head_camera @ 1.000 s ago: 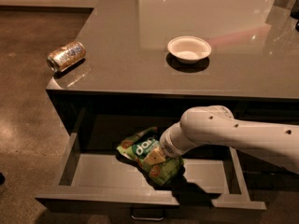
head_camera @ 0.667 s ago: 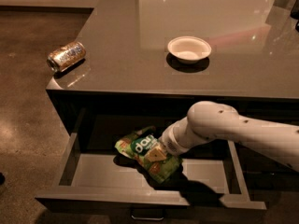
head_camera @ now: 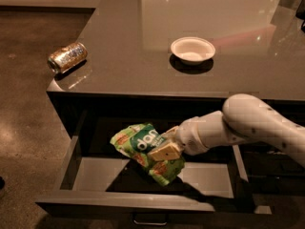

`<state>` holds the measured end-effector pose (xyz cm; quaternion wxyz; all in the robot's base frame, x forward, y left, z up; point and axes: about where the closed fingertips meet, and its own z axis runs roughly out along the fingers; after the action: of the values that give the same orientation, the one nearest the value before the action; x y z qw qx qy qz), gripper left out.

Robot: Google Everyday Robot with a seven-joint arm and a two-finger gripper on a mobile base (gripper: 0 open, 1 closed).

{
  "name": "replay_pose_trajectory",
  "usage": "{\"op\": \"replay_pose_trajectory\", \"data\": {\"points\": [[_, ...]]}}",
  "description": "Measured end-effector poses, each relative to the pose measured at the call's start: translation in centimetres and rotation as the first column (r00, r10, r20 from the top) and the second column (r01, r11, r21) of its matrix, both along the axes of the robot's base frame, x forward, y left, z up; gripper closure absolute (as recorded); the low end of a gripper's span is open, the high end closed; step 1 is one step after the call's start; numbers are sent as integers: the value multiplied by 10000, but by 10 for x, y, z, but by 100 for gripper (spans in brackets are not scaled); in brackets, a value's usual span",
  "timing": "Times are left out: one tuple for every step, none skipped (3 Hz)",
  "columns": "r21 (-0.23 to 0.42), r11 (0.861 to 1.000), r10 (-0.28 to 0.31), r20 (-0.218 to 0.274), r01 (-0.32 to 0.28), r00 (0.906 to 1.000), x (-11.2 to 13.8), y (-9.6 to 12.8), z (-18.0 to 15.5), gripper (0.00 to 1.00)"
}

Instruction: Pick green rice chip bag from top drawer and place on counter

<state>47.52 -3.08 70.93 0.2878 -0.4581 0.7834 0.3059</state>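
Over top drawer (head_camera: pixel 95 174), end effector (head_camera: pixel 164 150) gripping green rice chip bag (head_camera: pixel 137 140), lifted higher

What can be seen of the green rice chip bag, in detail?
The green rice chip bag is crumpled shiny foil, light green with white lettering on a dark-green circle and tan chip pictures. It seems raised off the floor of the open top drawer, held by the gripper at its right side, a shadow beneath.
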Motion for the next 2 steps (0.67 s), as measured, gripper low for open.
{"op": "replay_pose_trajectory", "data": {"points": [[754, 9903, 1038, 1551, -1165, 9824, -32, -15, 81, 55], [507, 9857, 1454, 2259, -1606, 9633, -41, -19, 133, 55]]}}
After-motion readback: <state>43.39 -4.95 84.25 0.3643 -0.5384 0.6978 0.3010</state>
